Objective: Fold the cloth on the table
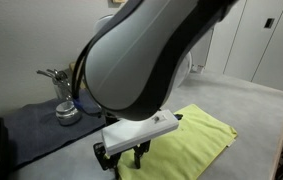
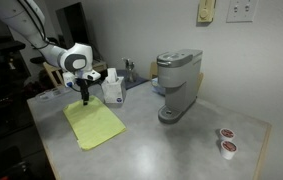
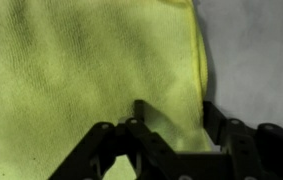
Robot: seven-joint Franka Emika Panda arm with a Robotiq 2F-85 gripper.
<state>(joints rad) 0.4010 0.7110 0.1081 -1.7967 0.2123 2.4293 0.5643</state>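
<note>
With jaws spread, the gripper (image 3: 173,112) straddles the hemmed edge of the cloth (image 3: 81,70) nearest the tissue box (image 2: 112,88), the fabric stretching away from that box.

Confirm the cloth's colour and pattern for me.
The cloth is plain yellow-green with no pattern; the wrist view shows it best.

Gripper (image 2: 84,98) points down at one edge of the cloth (image 2: 96,127); contact not resolvable. Cloth lies flat on the table (image 2: 181,152), spreading away below the gripper. Tissue box (image 2: 112,88) just beside the gripper; coffee maker (image 2: 177,85) well apart, past the box.
</note>
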